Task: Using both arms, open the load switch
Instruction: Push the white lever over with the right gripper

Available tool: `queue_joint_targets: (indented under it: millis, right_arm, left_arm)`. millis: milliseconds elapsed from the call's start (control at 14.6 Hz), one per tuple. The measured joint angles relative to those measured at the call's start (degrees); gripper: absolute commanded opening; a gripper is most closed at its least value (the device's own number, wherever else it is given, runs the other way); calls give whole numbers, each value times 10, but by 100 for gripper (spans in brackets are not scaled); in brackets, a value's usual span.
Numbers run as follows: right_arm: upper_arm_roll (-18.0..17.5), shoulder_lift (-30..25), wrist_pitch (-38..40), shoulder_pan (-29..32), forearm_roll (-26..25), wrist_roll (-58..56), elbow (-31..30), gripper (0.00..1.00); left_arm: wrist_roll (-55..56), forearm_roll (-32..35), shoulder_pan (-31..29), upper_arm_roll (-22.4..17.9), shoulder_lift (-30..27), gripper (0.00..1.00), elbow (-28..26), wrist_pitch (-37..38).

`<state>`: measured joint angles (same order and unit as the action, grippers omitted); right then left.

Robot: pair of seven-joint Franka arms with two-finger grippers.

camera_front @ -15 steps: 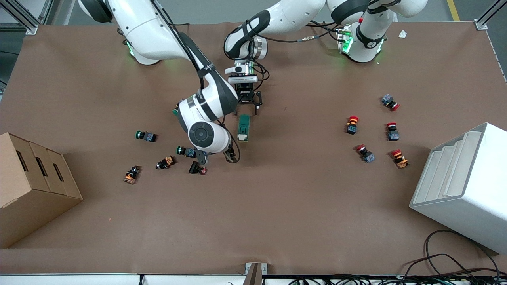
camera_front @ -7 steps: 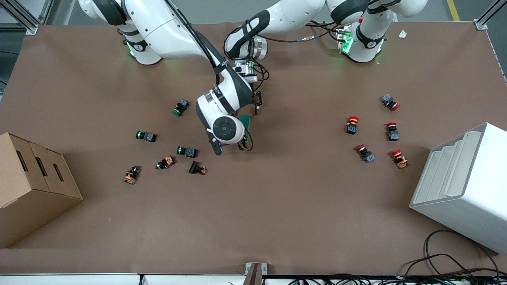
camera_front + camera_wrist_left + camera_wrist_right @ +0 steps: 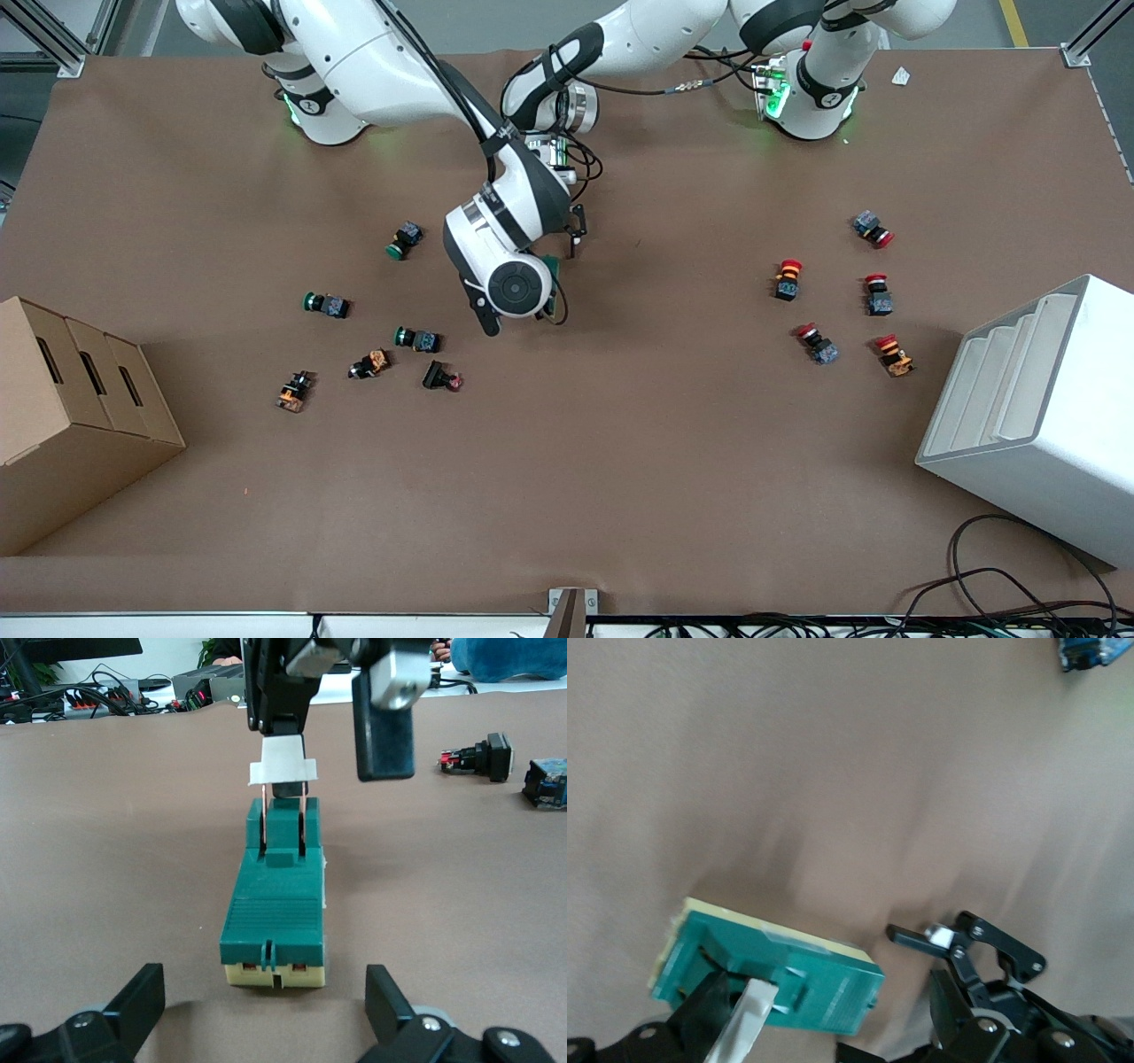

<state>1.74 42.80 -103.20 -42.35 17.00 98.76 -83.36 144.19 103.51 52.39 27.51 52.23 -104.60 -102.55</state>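
The load switch [image 3: 275, 904] is a dark green block on a cream base, lying on the brown table. Its white lever [image 3: 282, 771] stands up at one end. In the front view only a green sliver of the load switch [image 3: 553, 263] shows under the right arm's wrist. My left gripper [image 3: 266, 1019] is open and low to the table, with its fingers either side of the switch's lever-less end. My right gripper [image 3: 332, 753] hangs open over the lever end, one finger close against the lever [image 3: 744, 1028].
Green, orange and red push buttons [image 3: 416, 338] lie toward the right arm's end, and several red ones [image 3: 818, 344] toward the left arm's end. A cardboard box [image 3: 71, 416] and a white rack [image 3: 1036, 416] stand at the table's two ends.
The right arm has swung from over green push buttons to over the load switch, hiding most of it in the front view. The left arm has stayed put.
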Motion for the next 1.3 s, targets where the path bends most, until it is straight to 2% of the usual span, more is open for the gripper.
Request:
queue_joint_targets:
  millis: [686,1029,1304]
  right_arm:
    - [0,-16,74,-20,0,2,13,100]
    - [0,-16,71,-28,0,2,1,100]
    - [0,-15,22,-39,-1,2,-32,100]
  left_arm:
    - [0,0,0,0,0,100,0,0]
    - [0,1,1,-1,1,100,1,1]
    - [0,1,1,-2,5,100,8,1]
